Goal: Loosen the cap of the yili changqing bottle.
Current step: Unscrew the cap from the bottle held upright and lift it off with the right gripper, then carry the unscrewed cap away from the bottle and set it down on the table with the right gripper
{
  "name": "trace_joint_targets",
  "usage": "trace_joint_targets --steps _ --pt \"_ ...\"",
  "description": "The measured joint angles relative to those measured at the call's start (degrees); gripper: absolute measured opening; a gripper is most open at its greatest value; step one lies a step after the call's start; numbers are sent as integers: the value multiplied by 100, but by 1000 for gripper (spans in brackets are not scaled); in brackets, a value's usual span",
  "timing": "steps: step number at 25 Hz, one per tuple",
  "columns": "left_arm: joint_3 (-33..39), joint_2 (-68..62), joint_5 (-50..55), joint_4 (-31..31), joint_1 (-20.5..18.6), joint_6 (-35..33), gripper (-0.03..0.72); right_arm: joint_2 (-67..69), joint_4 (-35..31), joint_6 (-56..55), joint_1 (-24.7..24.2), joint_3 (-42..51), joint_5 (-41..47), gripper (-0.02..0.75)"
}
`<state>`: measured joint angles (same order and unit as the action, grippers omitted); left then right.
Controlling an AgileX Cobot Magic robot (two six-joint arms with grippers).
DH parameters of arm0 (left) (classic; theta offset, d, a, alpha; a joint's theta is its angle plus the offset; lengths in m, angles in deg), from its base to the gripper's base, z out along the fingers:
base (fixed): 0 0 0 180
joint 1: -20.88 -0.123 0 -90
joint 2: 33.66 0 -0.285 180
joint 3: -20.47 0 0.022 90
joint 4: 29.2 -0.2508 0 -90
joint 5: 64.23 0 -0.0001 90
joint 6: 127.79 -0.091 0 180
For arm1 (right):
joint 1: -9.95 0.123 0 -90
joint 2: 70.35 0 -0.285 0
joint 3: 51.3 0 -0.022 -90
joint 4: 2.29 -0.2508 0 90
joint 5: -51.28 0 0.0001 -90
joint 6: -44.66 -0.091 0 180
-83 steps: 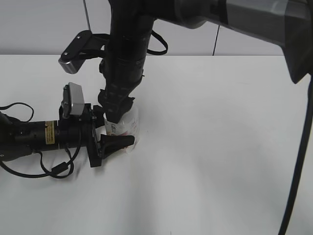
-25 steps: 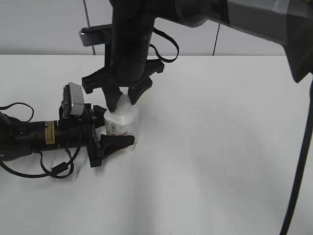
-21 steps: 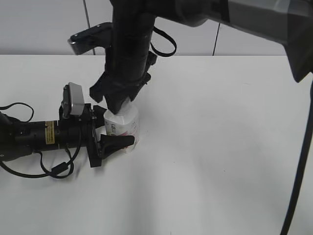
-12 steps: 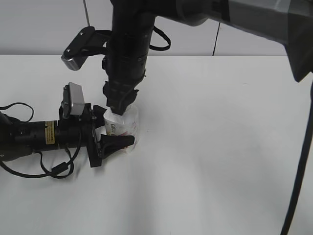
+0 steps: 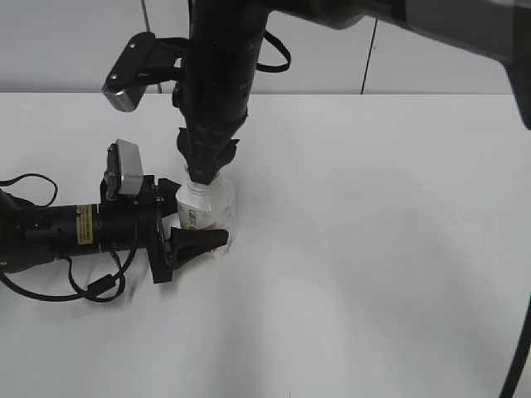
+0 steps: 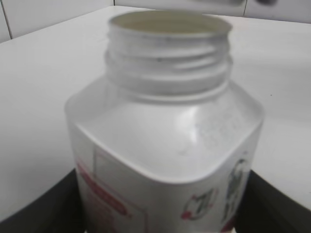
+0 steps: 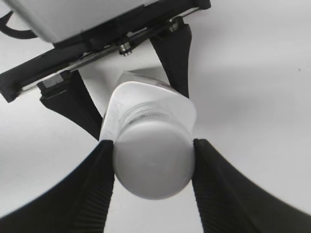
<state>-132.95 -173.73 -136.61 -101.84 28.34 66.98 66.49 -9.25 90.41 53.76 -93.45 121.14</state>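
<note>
Yili changqing bottle (image 5: 209, 211), clamped by the left hand (image 5: 192, 234), stands uncapped; right hand (image 7: 153, 167) pinches the cap (image 7: 154, 162) above.

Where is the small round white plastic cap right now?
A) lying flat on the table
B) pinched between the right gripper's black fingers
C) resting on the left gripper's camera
B: in the right wrist view the small round white plastic cap sits squeezed between the right gripper's two black fingers.

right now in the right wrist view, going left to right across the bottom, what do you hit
left finger of the right hand → white cap, squeezed between the two fingers → right finger → bare white table
</note>
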Motion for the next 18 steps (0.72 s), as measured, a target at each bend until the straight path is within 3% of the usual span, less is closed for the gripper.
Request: trace_joint_targets --steps 9,15,18 --pt "0 0 0 0 0 0 492 -353 328 -61 0 0 0 392" --pt "0 0 0 0 0 0 492 -444 908 -1707 -53 0 5 392" --pt "0 0 0 0 0 0 492 -450 697 -2311 -221 0 5 392"
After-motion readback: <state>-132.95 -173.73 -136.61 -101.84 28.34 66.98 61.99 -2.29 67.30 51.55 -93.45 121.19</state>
